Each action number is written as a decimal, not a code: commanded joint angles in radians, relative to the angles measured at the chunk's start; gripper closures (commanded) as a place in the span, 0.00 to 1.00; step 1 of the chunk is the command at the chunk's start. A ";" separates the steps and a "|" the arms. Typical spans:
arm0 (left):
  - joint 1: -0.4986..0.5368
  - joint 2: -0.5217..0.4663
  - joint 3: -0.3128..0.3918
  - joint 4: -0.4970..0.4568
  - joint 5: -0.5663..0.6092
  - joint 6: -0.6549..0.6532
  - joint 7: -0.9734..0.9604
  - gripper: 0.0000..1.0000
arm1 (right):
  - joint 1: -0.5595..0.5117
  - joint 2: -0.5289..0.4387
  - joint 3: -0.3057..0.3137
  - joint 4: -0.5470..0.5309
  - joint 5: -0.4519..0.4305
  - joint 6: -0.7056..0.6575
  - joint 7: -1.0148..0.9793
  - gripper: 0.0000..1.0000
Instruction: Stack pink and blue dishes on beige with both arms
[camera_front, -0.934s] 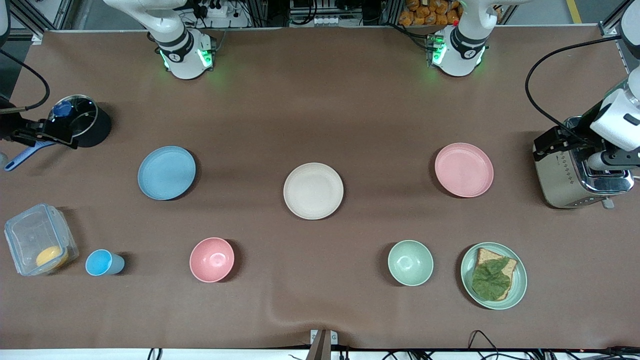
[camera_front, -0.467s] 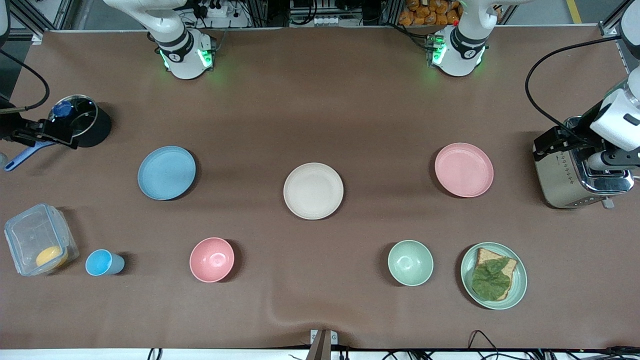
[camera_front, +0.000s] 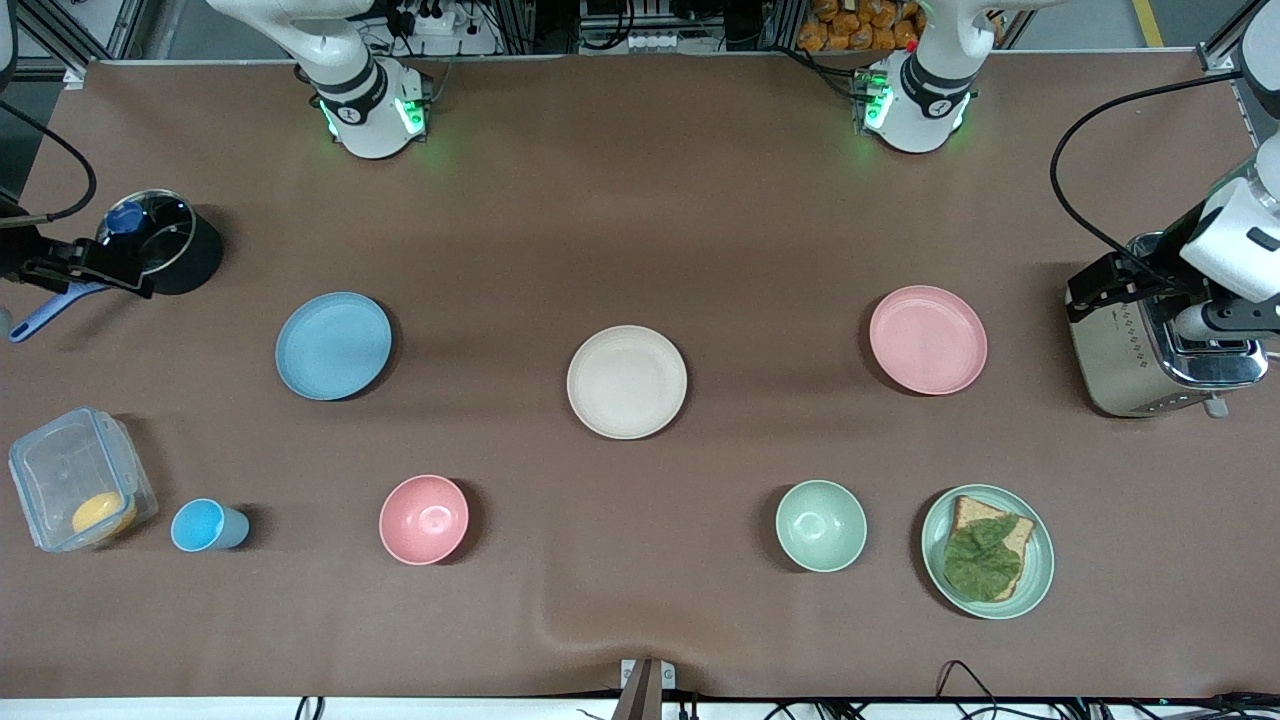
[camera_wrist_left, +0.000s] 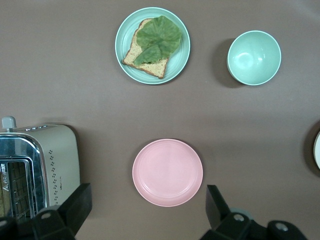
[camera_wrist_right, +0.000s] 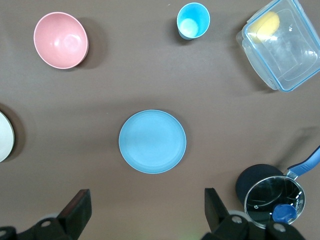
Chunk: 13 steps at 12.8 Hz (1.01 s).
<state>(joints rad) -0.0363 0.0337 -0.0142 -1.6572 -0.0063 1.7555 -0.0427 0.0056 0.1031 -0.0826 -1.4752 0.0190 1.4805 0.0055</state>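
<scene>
The beige plate (camera_front: 627, 381) lies in the middle of the table. Toward the left arm's end lies the pink plate (camera_front: 928, 340), and the blue plate (camera_front: 333, 345) lies toward the right arm's end. Both arms rise from their bases out of the front view. My left gripper (camera_wrist_left: 147, 200) hangs open high over the table beside the pink plate (camera_wrist_left: 167, 172), with nothing between its fingers. My right gripper (camera_wrist_right: 146, 197) is open and empty too, high over the table beside the blue plate (camera_wrist_right: 152, 141).
A toaster (camera_front: 1150, 340) stands at the left arm's end. At the right arm's end are a lidded black pot (camera_front: 165, 240), a clear box (camera_front: 75, 480) and a blue cup (camera_front: 205, 526). Nearer the camera sit a pink bowl (camera_front: 424, 519), a green bowl (camera_front: 821, 525) and a green plate (camera_front: 1040, 560) with bread.
</scene>
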 joint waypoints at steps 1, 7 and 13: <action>0.004 -0.008 -0.001 -0.006 -0.021 -0.002 0.000 0.00 | -0.012 0.001 0.006 0.004 -0.005 -0.002 -0.001 0.00; 0.007 -0.002 -0.001 0.000 -0.018 -0.002 0.001 0.00 | -0.012 0.001 0.007 0.004 -0.005 -0.002 -0.001 0.00; 0.012 0.005 -0.001 -0.001 -0.015 -0.042 0.001 0.00 | -0.013 0.001 0.006 0.004 -0.005 -0.002 -0.002 0.00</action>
<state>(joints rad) -0.0296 0.0436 -0.0140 -1.6581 -0.0063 1.7262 -0.0426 0.0056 0.1035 -0.0842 -1.4752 0.0190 1.4805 0.0055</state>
